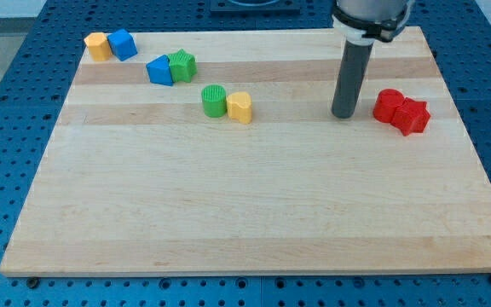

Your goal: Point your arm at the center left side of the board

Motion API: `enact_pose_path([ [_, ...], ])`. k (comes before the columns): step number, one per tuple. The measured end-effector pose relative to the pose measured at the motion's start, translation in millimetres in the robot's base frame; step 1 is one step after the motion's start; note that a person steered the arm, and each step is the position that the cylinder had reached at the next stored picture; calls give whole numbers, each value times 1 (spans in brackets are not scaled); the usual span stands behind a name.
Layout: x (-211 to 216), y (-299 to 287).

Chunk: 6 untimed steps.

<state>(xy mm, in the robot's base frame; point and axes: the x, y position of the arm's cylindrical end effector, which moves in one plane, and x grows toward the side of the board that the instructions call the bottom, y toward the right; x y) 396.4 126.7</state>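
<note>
Desk [254,205]: stiff wood, flat, smooth; nothing to grasp, just slide over.
Target, center-left of desk: bare, below blue/green blocks.
Tool = my tip [343,114], plain rod w/o jaws, view's right, just left of red blocks [401,111], not touching.

The arm enters from the view's top. Its dark rod stands upright, and my tip [343,114] rests on the wooden board [245,205], in the board's upper right part, well apart from the board's left edge
</note>
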Motion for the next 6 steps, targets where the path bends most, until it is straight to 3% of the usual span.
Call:
enact_pose_path([
  [2,31,-5],
  [4,89,-82],
  [5,113,-158],
  [6,89,-223],
])
